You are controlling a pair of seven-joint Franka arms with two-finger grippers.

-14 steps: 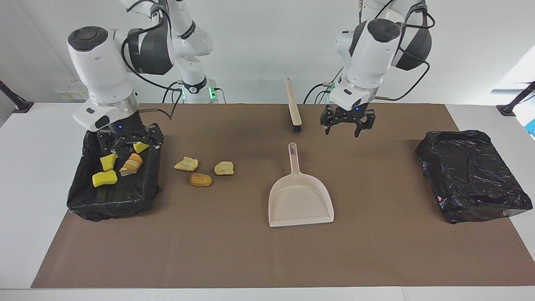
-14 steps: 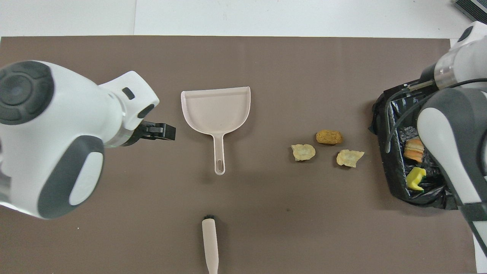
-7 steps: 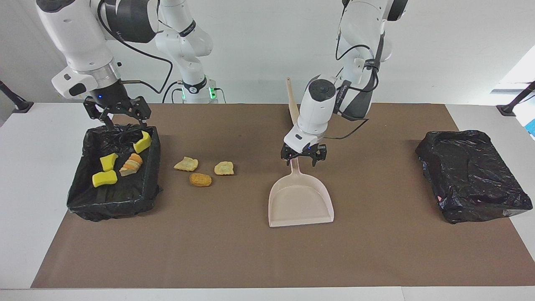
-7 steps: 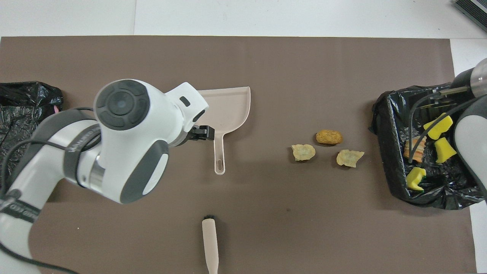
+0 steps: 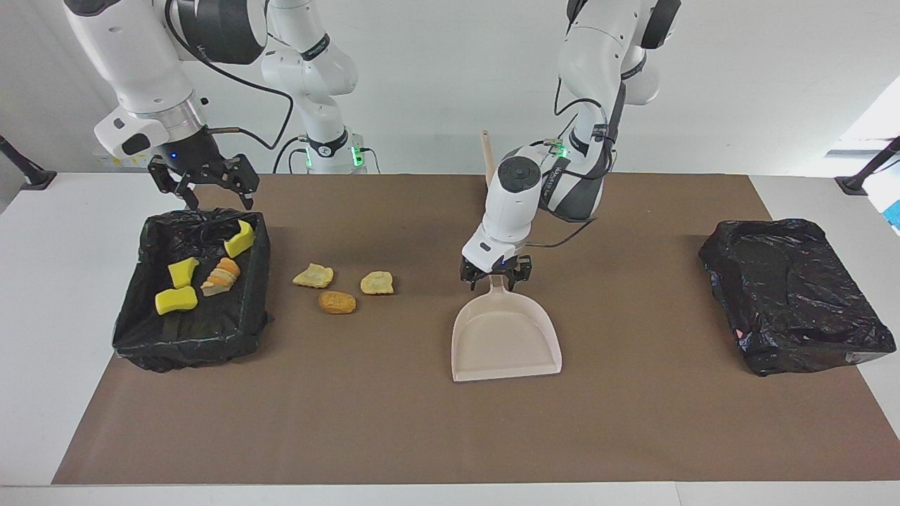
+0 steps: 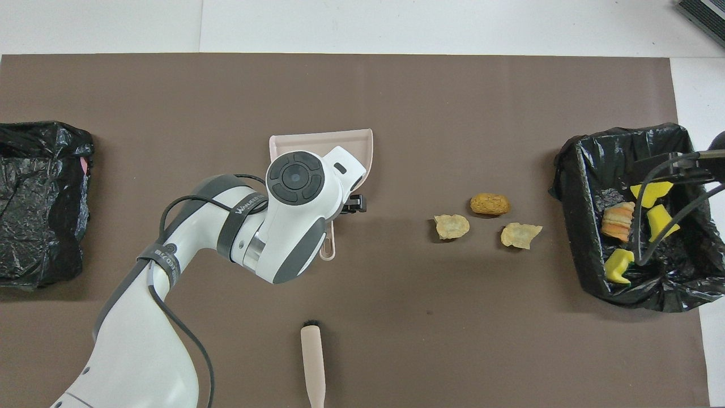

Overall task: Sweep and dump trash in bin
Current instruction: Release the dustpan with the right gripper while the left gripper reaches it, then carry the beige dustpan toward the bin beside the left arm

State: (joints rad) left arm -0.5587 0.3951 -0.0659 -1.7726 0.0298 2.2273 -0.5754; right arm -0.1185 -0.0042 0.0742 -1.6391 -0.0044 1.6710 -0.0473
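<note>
The beige dustpan [image 5: 506, 337] is taken as the landmark; it lies flat on the brown mat [image 5: 422, 422] with its handle pointed toward the robots. The left gripper [image 5: 496, 275] is seen low over the base of that handle, one finger on either side of it; whether the fingers are pressed onto the handle cannot be told. In the overhead view the handle is largely covered by the left arm's wrist. A brush [image 6: 312, 362] is laid nearer to the robots than the dustpan, bristles toward it.

The trash is found in two groups, both toward the right arm's end of the table from the dustpan. Three tan and golden-brown pieces [image 5: 337, 302] lie on the mat between the dustpan and a black-lined bin [image 5: 140, 337]. Three yellow sponge chunks [image 5: 176, 300] and a layered orange piece [image 5: 223, 274] are contained in that bin.

The right gripper [image 5: 204, 184] is held in the air over the bin, its fingers spread and nothing between them.

A second black-lined bin [image 5: 794, 302] is set toward the left arm's end of the table, well apart from the dustpan
</note>
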